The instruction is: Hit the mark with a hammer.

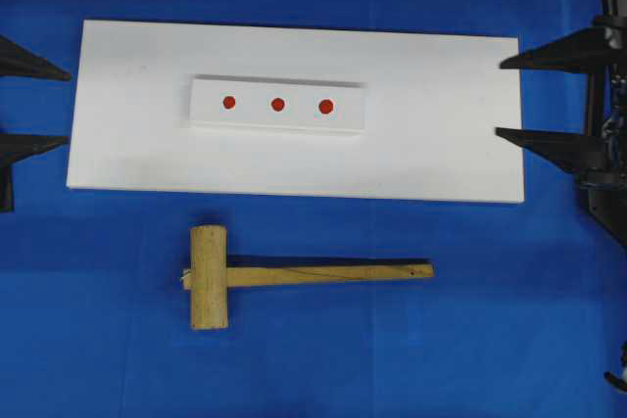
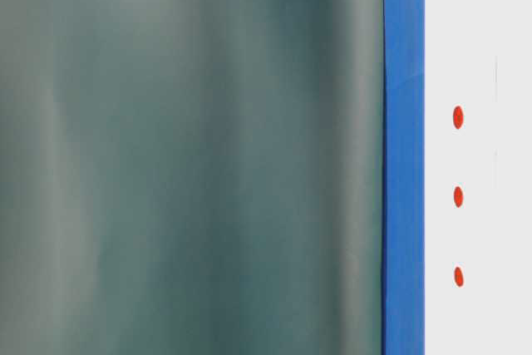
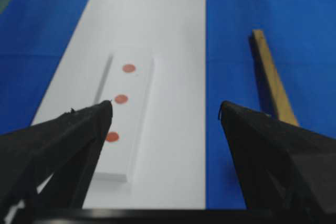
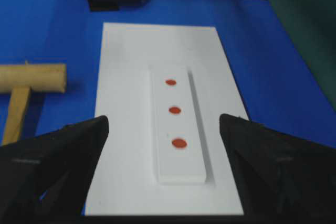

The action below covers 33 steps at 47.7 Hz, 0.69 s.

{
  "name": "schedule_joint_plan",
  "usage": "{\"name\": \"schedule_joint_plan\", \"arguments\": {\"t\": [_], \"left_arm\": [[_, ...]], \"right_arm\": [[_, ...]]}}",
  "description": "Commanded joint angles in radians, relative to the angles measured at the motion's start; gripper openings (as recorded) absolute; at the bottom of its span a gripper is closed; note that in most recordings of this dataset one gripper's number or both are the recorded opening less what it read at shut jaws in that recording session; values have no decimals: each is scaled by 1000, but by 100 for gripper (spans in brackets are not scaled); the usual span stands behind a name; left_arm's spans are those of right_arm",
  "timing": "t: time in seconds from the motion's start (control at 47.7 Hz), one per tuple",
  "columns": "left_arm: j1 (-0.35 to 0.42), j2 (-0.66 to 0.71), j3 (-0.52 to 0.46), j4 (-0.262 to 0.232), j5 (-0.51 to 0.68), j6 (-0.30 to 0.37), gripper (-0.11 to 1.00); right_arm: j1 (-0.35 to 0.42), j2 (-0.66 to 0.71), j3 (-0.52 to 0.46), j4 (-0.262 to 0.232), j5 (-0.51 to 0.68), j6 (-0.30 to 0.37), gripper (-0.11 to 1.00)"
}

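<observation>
Hammer (image 1: 284,276) lies flat on the blue cloth (image 1: 509,340), just below the white board (image 1: 441,154) in the overhead view, touched by neither gripper. Its long axis runs left to right there, parallel to the board's long edge: the thick cylindrical head sits at the left end, lying crosswise, and the squared handle points right, ending below the board's right half. A dark strip runs along the handle's upper side.

On the board, left of its middle, rests a smaller raised white block (image 1: 277,105) carrying three red marks (image 1: 277,104) in a row.

Left gripper (image 1: 69,110) comes in from the left edge of the overhead view, level, its two dark fingers spread wide and empty, their tips at the board's left end. From its wrist camera the board runs away between the fingers, with the handle off to the right.

Right gripper (image 1: 498,97) enters from the right edge, also level, jaws wide apart and holding nothing, tips over the board's right end. Its wrist camera looks along the board, with the hammer head at the left.

Both grippers face each other across the board. The hammer lies well apart from both, nearer the left one.

The table-level view shows only a blurred grey-green surface, a blue strip and the marks on white.
</observation>
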Motion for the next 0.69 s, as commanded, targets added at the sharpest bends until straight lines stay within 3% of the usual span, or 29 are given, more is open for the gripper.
{"name": "schedule_joint_plan", "arguments": {"t": [0.0, 0.231, 0.671], "left_arm": [[-18, -25, -3, 2, 21, 5, 80], [-46, -78, 63, 2, 28, 41, 80], [-46, -141, 115, 2, 29, 44, 80]], "right_arm": [[-2, -37, 26, 0, 3, -2, 80], [-2, -103, 91, 5, 58, 0, 76], [0, -106, 126, 18, 29, 2, 76]]}}
